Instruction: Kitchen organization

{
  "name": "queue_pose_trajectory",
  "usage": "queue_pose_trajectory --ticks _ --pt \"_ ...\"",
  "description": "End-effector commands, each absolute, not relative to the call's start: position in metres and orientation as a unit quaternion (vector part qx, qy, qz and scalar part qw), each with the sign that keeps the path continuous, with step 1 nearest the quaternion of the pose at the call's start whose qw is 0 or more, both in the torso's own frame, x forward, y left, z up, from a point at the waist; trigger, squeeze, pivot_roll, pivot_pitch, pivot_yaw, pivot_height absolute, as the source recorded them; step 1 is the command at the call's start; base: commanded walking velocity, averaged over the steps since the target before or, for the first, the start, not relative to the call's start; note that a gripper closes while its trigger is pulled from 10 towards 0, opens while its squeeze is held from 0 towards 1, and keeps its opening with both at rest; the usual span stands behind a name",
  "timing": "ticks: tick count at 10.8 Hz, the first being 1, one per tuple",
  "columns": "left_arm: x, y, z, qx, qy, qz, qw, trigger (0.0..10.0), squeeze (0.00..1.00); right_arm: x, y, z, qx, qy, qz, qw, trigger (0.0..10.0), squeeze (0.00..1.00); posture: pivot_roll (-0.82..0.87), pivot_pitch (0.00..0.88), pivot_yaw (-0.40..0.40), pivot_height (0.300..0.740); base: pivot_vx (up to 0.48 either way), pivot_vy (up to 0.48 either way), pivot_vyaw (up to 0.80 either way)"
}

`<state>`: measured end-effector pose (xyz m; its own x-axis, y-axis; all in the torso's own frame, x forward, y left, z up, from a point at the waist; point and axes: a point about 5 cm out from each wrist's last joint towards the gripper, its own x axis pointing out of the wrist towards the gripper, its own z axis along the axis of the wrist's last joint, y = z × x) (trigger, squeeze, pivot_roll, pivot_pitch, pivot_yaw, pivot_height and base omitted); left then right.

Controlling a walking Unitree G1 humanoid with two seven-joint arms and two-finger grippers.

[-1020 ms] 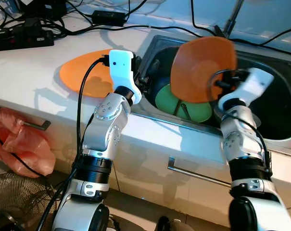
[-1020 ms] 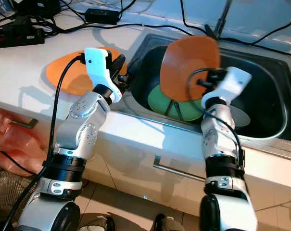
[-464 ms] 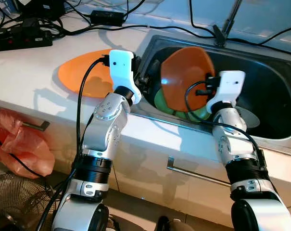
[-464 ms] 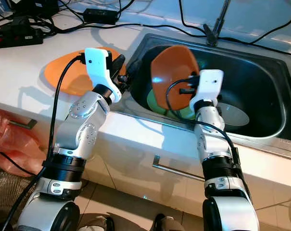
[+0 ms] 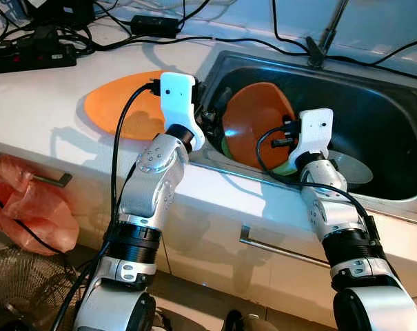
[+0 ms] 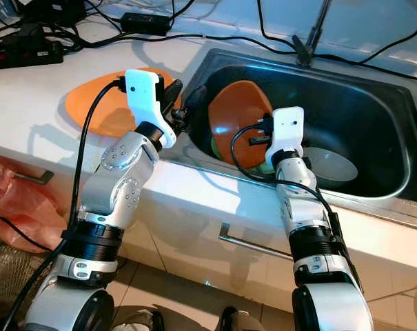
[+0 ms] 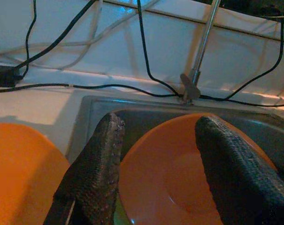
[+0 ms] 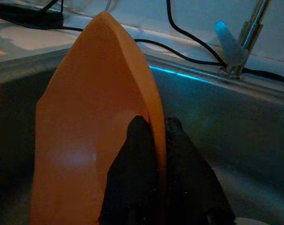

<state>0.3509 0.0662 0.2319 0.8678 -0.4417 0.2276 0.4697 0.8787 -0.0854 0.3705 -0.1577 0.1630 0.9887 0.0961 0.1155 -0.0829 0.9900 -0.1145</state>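
The orange plate [image 5: 255, 124] has dropped low into the sink [image 5: 380, 103], rim pinched by the right gripper [image 8: 159, 154]; left gripper [image 7: 160, 173] gapes wide at the sink's edge.

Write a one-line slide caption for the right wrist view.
Right gripper pinching the rim of an orange plate held on edge inside the steel sink.

The orange plate [image 8: 92, 136] looks like smooth, glossy plastic. The sink [image 5: 380, 103] is dull brushed metal. The left gripper's fingers [image 7: 97, 173] carry rough, matt black pads. The worktop [image 5: 49, 103] is smooth white.
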Motion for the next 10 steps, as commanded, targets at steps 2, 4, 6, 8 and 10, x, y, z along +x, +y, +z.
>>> queue_pose_trajectory --ticks 2,4,6,8,10 --pt "0.349 0.063 0.231 -0.062 -0.096 -0.244 0.963 10.0 0.00 0.369 -0.156 0.150 -0.058 -0.033 0.054 0.996 10.0 1.00 0.02 0.124 -0.030 0.740 0.000 0.000 0.00" --pt "0.349 0.063 0.231 -0.062 -0.096 -0.244 0.963 10.0 0.00 0.369 -0.156 0.150 -0.059 -0.034 0.053 0.996 10.0 0.48 0.02 0.126 -0.031 0.740 0.000 0.000 0.00" --pt "0.349 0.063 0.231 -0.062 -0.095 -0.243 0.963 10.0 0.00 0.369 -0.155 0.151 -0.059 -0.036 0.054 0.996 10.0 0.00 0.02 0.125 -0.031 0.740 0.000 0.000 0.00" --pt "0.349 0.063 0.231 -0.062 -0.096 -0.243 0.963 10.0 0.00 0.369 -0.157 0.154 -0.057 -0.041 0.049 0.996 10.0 0.00 0.02 0.123 -0.032 0.740 0.000 0.000 0.00" --pt "0.351 0.067 0.235 -0.064 -0.112 -0.228 0.965 10.0 0.00 0.371 -0.157 0.168 -0.006 -0.075 0.044 0.996 10.0 0.00 0.02 0.122 -0.032 0.740 0.000 0.000 0.00"
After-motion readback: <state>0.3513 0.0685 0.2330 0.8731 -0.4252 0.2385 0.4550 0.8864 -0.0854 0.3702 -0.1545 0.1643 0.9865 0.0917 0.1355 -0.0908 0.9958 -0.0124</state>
